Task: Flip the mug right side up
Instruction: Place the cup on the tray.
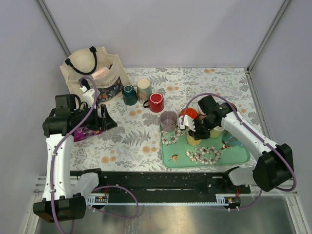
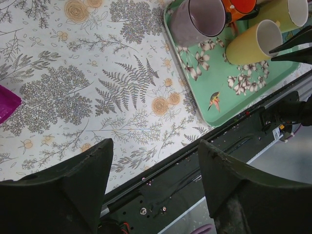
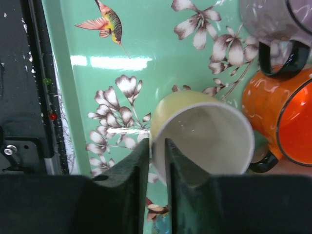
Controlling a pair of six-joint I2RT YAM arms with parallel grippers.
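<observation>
A pale yellow mug (image 3: 209, 131) stands mouth up on the green flowered tray (image 3: 146, 39), near the tray's middle. My right gripper (image 3: 157, 146) comes down over its rim, one finger inside and one outside, opening around the mug's wall. From the left wrist view the same mug (image 2: 253, 41) shows its open mouth, with the right fingertips (image 2: 297, 48) beside it. My left gripper (image 2: 153, 151) (image 1: 109, 119) is open and holds nothing, hovering over the table's left side, far left of the tray.
On the tray also stand an orange mug (image 3: 287, 117), a grey-purple mug (image 3: 273, 19) and a second yellow mug (image 2: 287, 12). Behind it on the floral cloth are a red mug (image 1: 156, 102), a green mug (image 1: 129, 95), a beige mug (image 1: 144, 88) and a tote bag (image 1: 92, 70).
</observation>
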